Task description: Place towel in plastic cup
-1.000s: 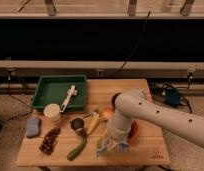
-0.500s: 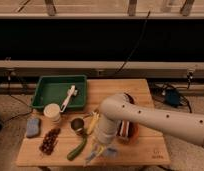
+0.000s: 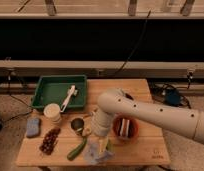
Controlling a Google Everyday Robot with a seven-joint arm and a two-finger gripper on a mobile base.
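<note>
tool: hanging low over wooden counter front, grip state impossible to tell | crumpled blue-grey towel: lying beneath it | white plastic cup: standing left

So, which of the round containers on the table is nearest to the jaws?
The orange bowl, just right of the gripper. The white plastic cup stands farther left; the small dark metal cup sits left of the gripper.

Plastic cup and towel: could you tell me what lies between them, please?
In the camera view, a small dark cup; the gripper is above the towel.
</note>
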